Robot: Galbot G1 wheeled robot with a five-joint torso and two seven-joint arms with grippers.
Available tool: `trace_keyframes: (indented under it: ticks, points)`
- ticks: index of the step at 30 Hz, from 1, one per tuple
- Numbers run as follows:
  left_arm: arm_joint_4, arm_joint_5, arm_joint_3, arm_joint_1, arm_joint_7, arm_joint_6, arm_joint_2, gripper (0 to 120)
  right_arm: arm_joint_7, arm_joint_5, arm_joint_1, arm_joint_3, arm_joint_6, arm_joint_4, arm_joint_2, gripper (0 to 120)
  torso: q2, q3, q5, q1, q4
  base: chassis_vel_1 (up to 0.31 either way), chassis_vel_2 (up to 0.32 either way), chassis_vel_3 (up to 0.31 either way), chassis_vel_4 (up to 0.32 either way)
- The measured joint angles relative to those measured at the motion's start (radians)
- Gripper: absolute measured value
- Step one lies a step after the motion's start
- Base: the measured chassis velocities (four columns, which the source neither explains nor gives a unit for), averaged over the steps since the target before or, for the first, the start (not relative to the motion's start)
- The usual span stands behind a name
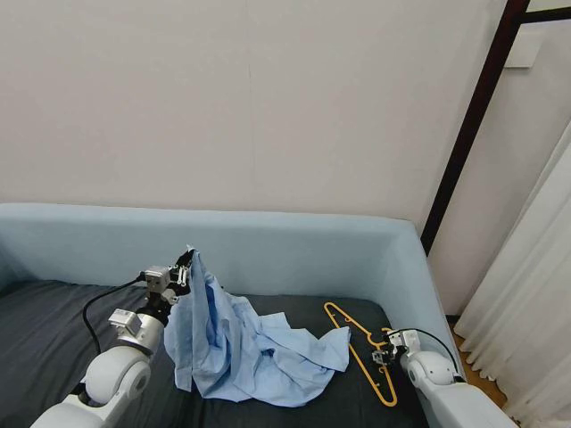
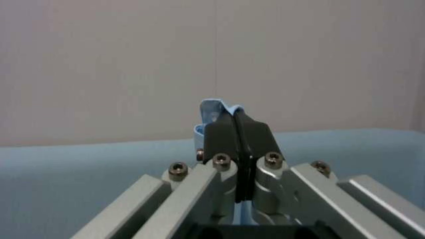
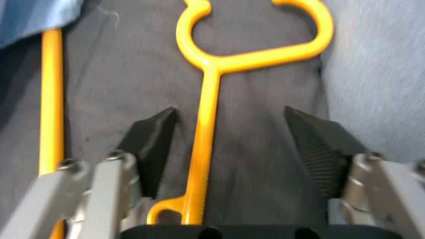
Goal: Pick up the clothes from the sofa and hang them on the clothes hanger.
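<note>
Left hand [image 1: 185, 265]: raised above the left half of the seat, close to the backrest, fingers pressed together on an upper fold of the light blue shirt [image 1: 241, 343]; in the left wrist view, a tip of blue cloth poking out past the black pads [image 2: 222, 134]. Shirt: hanging from that pinch in a steep drape, lower part heaped and crumpled on the dark seat cushion [image 1: 45, 312] of the sofa [image 1: 294, 250], mid-seat. Yellow hanger [image 1: 361, 343]: flat on the cushion at the right end of the sofa, just beside the shirt's right edge; in the right wrist view, a corner of blue cloth over the far end of one bar. Right hand [image 1: 384, 348]: low over the hanger near the sofa's right armrest, fingers spread wide, one on each side of a yellow bar, not closed on it. Black cable [image 1: 94, 308]: looped along the left arm. Surroundings: plain pale wall [image 1: 268, 107] behind the pale blue backrest, dark slanting post [image 1: 468, 125] at upper right, white curtain [image 1: 526, 294] at far right.
</note>
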Motion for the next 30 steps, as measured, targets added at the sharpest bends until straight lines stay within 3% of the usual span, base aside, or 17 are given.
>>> trace_keyframes:
  ticks: [2, 4, 14, 20, 25, 27, 29, 30]
  points:
    - [-0.006, 0.000, -0.003, 0.006, -0.002, 0.000, 0.000, 0, -0.017, -0.008, -0.001, 0.005, 0.005, -0.015, 0.005, 52, 0.000, 0.000, 0.0000, 0.000, 0.0000, 0.000, 0.000, 0.000, 0.000]
    - [-0.007, 0.000, -0.005, 0.009, -0.002, 0.000, 0.001, 0, -0.024, -0.013, -0.002, 0.007, 0.008, -0.020, 0.009, 48, 0.000, 0.000, 0.0000, 0.000, 0.0001, 0.000, 0.000, 0.000, 0.000]
    - [-0.016, 0.001, -0.014, 0.021, -0.005, -0.002, 0.005, 0, -0.030, -0.068, -0.019, 0.006, 0.018, -0.013, 0.018, 8, 0.000, 0.000, 0.0000, 0.000, 0.0001, 0.000, 0.000, 0.000, 0.000]
    - [-0.013, 0.001, -0.010, 0.017, -0.005, -0.003, 0.006, 0, 0.030, -0.118, -0.034, -0.006, 0.049, 0.033, 0.000, 5, 0.000, 0.000, 0.0001, 0.000, -0.0002, 0.000, 0.000, 0.000, 0.000]
    - [-0.014, 0.001, -0.006, 0.014, -0.006, -0.004, 0.003, 0, 0.085, -0.169, -0.045, 0.004, 0.157, 0.160, -0.044, 5, 0.000, 0.000, 0.0001, 0.000, -0.0001, 0.000, 0.000, 0.000, 0.000]
    - [-0.023, 0.000, -0.007, 0.019, -0.006, -0.004, 0.002, 0, 0.091, -0.144, -0.077, 0.016, 0.219, 0.319, -0.103, 5, 0.000, 0.000, -0.0002, 0.000, 0.0011, 0.000, 0.000, 0.000, 0.000]
    - [-0.029, -0.003, -0.011, 0.022, -0.007, -0.004, 0.002, 0, 0.069, -0.157, -0.137, 0.025, 0.281, 0.479, -0.179, 5, 0.000, 0.000, -0.0002, 0.000, 0.0004, 0.000, 0.000, 0.000, 0.000]
    - [-0.029, -0.003, -0.011, 0.022, -0.007, -0.004, 0.002, 0, 0.069, -0.157, -0.137, 0.025, 0.281, 0.479, -0.179, 5, 0.000, 0.000, -0.0002, 0.000, 0.0004, 0.000, 0.000, 0.000, 0.000]
